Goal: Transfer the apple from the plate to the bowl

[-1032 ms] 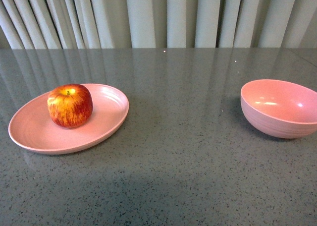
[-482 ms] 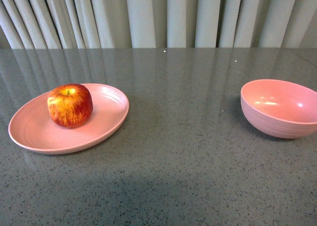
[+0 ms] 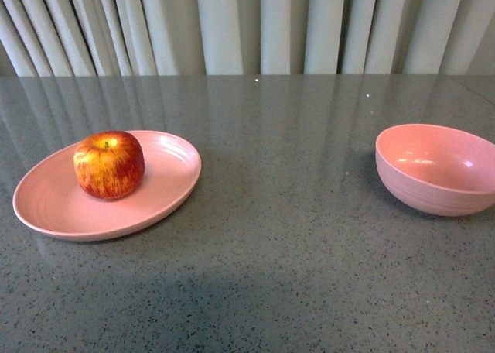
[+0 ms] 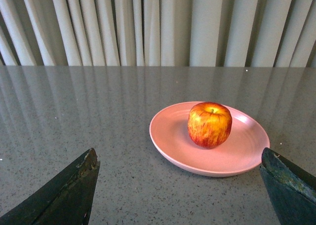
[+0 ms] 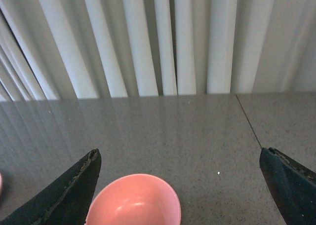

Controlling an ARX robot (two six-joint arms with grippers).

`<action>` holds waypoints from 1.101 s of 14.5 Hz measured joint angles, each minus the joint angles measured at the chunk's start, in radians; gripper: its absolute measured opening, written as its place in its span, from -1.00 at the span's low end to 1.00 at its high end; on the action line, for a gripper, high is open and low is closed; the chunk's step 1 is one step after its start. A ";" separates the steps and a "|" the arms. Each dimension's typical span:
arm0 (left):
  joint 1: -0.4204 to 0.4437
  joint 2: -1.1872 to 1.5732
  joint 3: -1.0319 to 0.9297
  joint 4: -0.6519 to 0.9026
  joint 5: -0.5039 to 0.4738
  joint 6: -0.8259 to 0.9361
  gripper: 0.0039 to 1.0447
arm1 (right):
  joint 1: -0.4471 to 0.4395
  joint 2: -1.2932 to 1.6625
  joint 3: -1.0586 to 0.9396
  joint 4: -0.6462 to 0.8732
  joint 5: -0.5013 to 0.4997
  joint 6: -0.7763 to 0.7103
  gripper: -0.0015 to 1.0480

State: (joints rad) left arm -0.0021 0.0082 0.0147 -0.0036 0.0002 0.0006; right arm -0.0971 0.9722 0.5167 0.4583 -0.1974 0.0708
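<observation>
The red apple [image 3: 109, 165] with yellow streaks sits upright on the shallow pink plate [image 3: 54, 206] at the table's left. The deep pink bowl [image 3: 438, 169] stands empty at the right. Neither arm shows in the front view. In the left wrist view the apple [image 4: 210, 125] on the plate [image 4: 173, 143] lies ahead of my open left gripper [image 4: 180, 158], well apart from its dark fingertips [image 4: 81, 178]. In the right wrist view the bowl [image 5: 133, 204] lies below and between the open right gripper's [image 5: 180, 158] jaws, nearer one fingertip [image 5: 81, 178].
The grey speckled table [image 3: 286, 237] stretches between plate and bowl. Pale pleated curtains [image 3: 247, 28] hang behind the table's far edge. A thin seam [image 5: 248, 120] runs across the tabletop in the right wrist view.
</observation>
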 joint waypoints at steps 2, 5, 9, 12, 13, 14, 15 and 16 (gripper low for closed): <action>0.000 0.000 0.000 0.000 0.000 0.000 0.88 | 0.023 0.243 0.179 -0.096 0.035 -0.016 0.87; 0.000 0.000 0.000 0.000 0.000 0.000 0.88 | 0.045 0.542 0.407 -0.278 0.074 -0.016 0.87; 0.000 0.000 0.000 0.000 0.000 0.000 0.88 | 0.072 0.821 0.532 -0.424 0.103 0.015 0.87; 0.000 0.000 0.000 0.000 0.000 0.000 0.88 | 0.077 0.834 0.521 -0.433 0.099 0.035 0.87; 0.000 0.000 0.000 0.000 0.000 0.000 0.88 | 0.077 0.839 0.520 -0.432 0.098 0.041 0.87; 0.000 0.000 0.000 0.000 0.000 0.000 0.88 | 0.077 0.840 0.517 -0.431 0.097 0.045 0.86; 0.000 0.000 0.000 0.000 0.000 0.000 0.88 | 0.079 0.840 0.515 -0.432 0.095 0.050 0.75; 0.000 0.000 0.000 0.000 0.000 0.000 0.88 | 0.079 0.840 0.513 -0.432 0.092 0.054 0.57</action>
State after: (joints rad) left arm -0.0021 0.0082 0.0147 -0.0036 -0.0002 0.0006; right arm -0.0185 1.8126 1.0298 0.0261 -0.1055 0.1249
